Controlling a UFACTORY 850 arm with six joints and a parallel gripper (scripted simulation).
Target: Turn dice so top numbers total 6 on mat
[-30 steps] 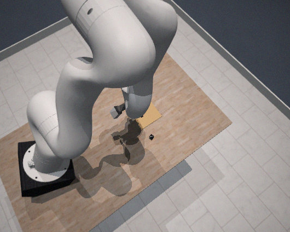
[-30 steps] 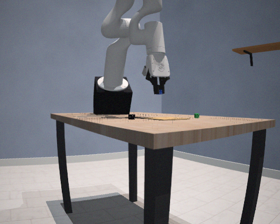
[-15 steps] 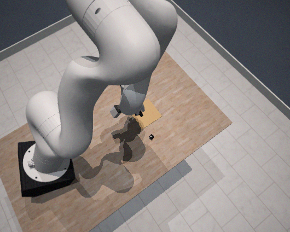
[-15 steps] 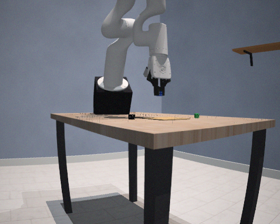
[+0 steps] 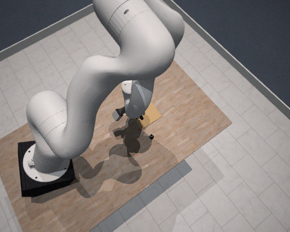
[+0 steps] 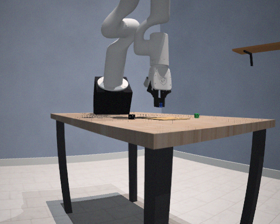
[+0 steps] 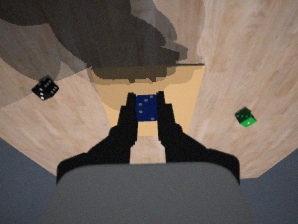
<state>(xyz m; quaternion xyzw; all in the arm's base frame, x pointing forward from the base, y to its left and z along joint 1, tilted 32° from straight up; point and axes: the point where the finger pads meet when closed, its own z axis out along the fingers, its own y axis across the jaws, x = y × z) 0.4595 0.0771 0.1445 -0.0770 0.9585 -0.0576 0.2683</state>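
Blue die (image 6: 160, 104) (image 7: 146, 108) gripped in gripper (image 5: 141, 117) (image 6: 159, 105) (image 7: 146, 102) above mat (image 5: 155, 113) (image 6: 170, 118) (image 7: 182, 90), not yet placed; black die (image 5: 151, 137) (image 6: 131, 117) (image 7: 45, 88) & green die (image 6: 196, 115) (image 7: 246, 117) still to be moved on.

Smooth whitish-grey rounded arm (image 5: 81, 109) (image 6: 115, 61), black-fingered end effector (image 6: 159, 98) (image 7: 146, 102).

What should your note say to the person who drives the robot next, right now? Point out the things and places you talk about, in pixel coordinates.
Gripper (image 6: 159, 105) (image 7: 146, 102): shut on the blue die (image 6: 160, 105) (image 7: 147, 108), held in the air above the mat (image 5: 153, 116) (image 6: 173, 118) (image 7: 185, 87).
Black die (image 5: 151, 137) (image 6: 131, 117) (image 7: 45, 88): on the table, off the mat.
Green die (image 6: 196, 115) (image 7: 245, 117): on the table, off the mat, on the other side.
Done: blue die picked up.
Left: get all three dice flat on the mat, tops adding to 6, then let go.
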